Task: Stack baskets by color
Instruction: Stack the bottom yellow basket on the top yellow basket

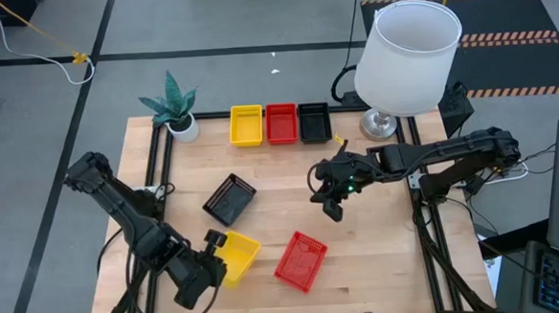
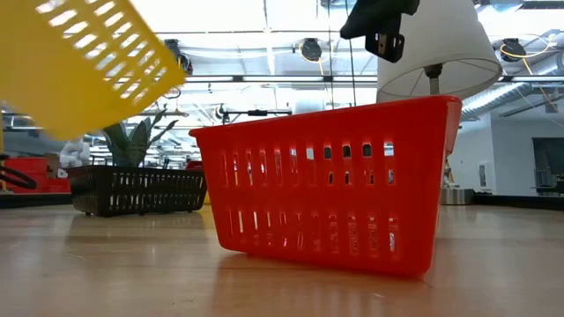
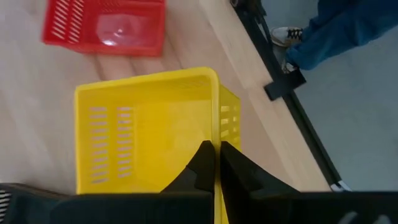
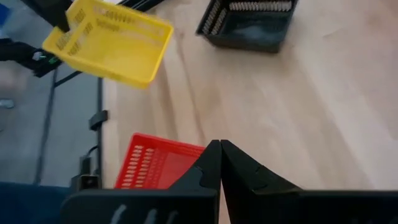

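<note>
Loose yellow rectangular mesh-sided plastic basket (image 1: 237, 257): near front-left of table, lifted and tilted clear of the top, pinched by one side wall in left gripper (image 3: 217, 163), fingers closed tight on the thin rim. Judged light, stiff but slightly springy, smooth and somewhat slippery; not fragile. Best hold: middle of a wall, one finger inside, one outside; slotted mesh gives some bite.

Loose red plastic mesh basket (image 1: 299, 261): just beside the yellow one, resting flat near front edge. Loose black plastic mesh basket (image 1: 230, 198): left of centre, resting askew.

Far-edge row, side by side: yellow stack (image 1: 246, 125), red stack (image 1: 281, 123), black stack (image 1: 314, 122); number in each not discernible.

Right gripper (image 1: 333, 209): hovering over table centre-right, fingers shut together, empty.

Surface: pale wooden tabletop (image 1: 380, 247), smooth, on a dark frame. Also present: white lampshade (image 1: 412, 44), potted green plant (image 1: 174, 106). Room: grey floor, taped lines, cables; a person's jeans and shoe (image 3: 298, 37) by the table edge.
</note>
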### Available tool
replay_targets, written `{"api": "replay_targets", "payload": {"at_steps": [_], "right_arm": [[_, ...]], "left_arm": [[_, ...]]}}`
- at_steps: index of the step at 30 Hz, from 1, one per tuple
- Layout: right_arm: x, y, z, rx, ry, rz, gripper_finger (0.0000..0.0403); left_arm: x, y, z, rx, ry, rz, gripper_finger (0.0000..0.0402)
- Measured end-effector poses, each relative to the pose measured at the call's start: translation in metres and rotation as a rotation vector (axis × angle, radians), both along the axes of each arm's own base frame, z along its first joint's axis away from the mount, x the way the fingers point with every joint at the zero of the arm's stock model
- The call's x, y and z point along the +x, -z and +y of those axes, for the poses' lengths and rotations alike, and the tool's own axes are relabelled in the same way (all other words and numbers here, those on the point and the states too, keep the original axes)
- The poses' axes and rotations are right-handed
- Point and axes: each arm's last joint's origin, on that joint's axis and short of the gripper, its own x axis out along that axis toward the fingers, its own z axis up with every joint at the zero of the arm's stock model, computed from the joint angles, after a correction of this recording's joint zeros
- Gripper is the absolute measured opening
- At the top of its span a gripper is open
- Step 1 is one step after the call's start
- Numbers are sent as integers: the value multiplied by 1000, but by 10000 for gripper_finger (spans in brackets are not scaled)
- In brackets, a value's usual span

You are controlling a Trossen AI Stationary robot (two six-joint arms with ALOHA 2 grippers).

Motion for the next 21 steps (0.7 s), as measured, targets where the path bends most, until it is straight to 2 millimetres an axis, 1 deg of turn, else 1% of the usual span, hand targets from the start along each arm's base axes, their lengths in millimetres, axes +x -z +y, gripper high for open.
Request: {"api": "replay_targets", "payload": {"at_steps": [5,13,21], "right_arm": [[-1,0,5,55,-16,10,0],[-3,0,24,75,-61,19,0],[-6,0,36,42,-71,14,0]], "left_arm": [[8,-16,13,41,1,-24,7],[19,-36,41,109,-30,-28,7],[33,-49,79,254,-128,-53,10]]}}
